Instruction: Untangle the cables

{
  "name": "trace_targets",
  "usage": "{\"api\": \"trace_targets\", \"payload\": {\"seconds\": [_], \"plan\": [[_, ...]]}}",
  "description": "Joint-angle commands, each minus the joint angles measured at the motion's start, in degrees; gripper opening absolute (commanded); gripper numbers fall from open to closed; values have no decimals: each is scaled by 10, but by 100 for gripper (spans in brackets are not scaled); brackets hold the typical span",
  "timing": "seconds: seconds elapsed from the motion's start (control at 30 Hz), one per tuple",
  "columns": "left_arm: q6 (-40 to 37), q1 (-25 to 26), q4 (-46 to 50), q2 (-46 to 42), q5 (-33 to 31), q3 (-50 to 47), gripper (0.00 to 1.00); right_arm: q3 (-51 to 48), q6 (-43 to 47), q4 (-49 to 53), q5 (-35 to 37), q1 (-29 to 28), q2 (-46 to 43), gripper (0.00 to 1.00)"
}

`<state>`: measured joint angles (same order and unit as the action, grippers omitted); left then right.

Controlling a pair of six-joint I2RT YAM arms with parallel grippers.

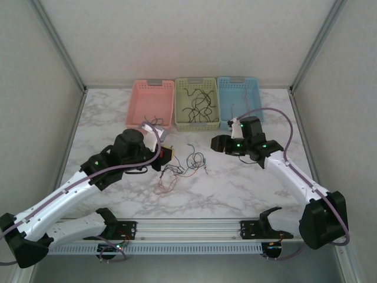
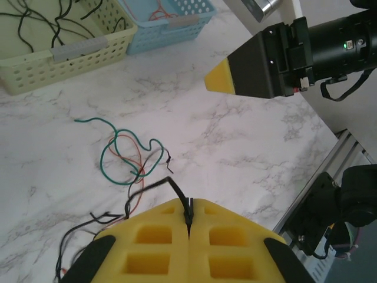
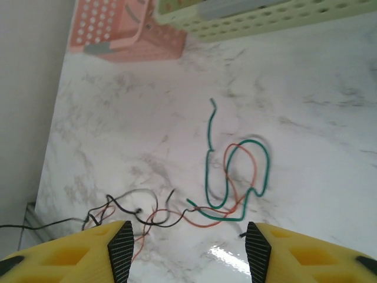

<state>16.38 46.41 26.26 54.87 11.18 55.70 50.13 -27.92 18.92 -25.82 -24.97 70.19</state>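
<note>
While pressed together, left fingers (image 2: 153, 247): pinching a black cable (image 2: 159, 186).
Right fingers (image 3: 70, 253): spread apart, empty, over green cable (image 3: 211, 124) and red cable (image 3: 206, 224) on bench (image 3: 118, 130).

We see soft, even light across the top view. The arms throw only faint shadows on the desk (image 1: 247, 188), and the whole picture is slightly soft. The left wrist view is bright and the cables (image 2: 105, 162) are sharp, yet the left end effector (image 2: 188, 215) blurs close to the lens, most at its lower left. In the right wrist view a white patch of glare sits on the desk by the right end effector (image 3: 188, 242), and the pink basket (image 3: 118, 29) looks soft and washed.
</note>
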Motion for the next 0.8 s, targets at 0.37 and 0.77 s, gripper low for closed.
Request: {"api": "trace_targets", "payload": {"seconds": [0.37, 0.77], "plan": [[13, 3, 55, 0, -12, 24, 0, -22, 116, -162, -91, -143, -13, 61], [21, 3, 58, -21, 30, 44, 0, -40, 231, -298, -87, -219, 27, 75]]}}
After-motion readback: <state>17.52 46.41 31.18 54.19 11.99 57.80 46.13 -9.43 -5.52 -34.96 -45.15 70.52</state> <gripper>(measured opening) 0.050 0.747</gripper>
